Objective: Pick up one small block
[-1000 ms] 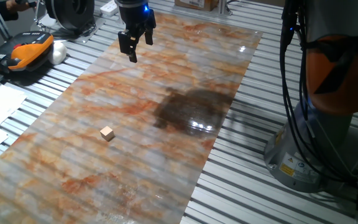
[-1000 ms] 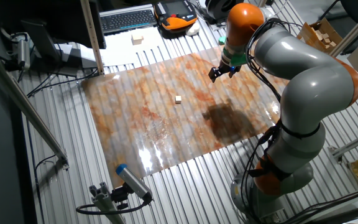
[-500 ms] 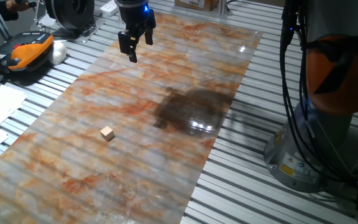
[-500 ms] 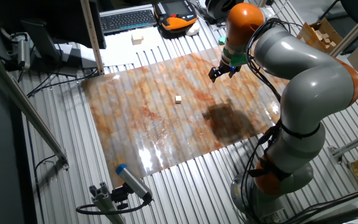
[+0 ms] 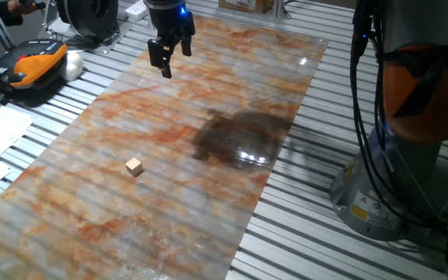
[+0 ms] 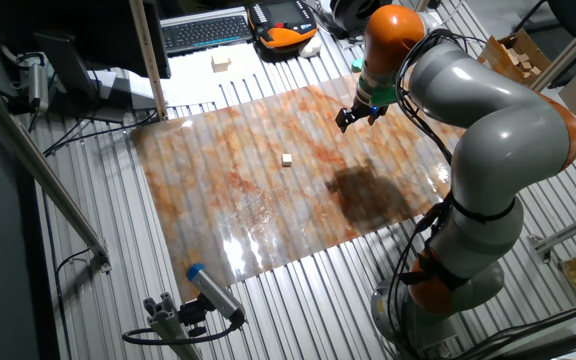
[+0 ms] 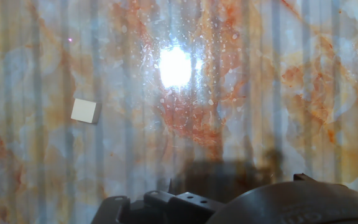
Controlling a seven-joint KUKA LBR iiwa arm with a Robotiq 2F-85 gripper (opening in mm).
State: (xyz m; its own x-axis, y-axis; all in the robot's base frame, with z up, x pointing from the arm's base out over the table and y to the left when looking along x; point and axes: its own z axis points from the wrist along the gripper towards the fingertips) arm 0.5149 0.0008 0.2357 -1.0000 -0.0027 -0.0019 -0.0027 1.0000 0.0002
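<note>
The small block, a tiny light tan wooden cube [image 5: 134,166], sits alone on the glossy orange-and-grey marbled sheet [image 5: 232,93], out in its middle stretch and touching nothing. My two-finger black gripper [image 5: 169,56] hangs in the air well apart from it, over the far end of the sheet, holding nothing, with a gap showing between the fingers. I judge the coming move turns on one thing: I must travel along the sheet's length to get above the cube, then drop. A cube has no long axis, so any face pair should serve.

The other fixed view shows the cube [image 6: 287,159] and my gripper [image 6: 355,113] separated across the sheet. My hand view alone shows the cube [image 7: 84,111] off to the left of my line of sight, faces slightly skewed; my fingers are visible there along the bottom edge.
</note>
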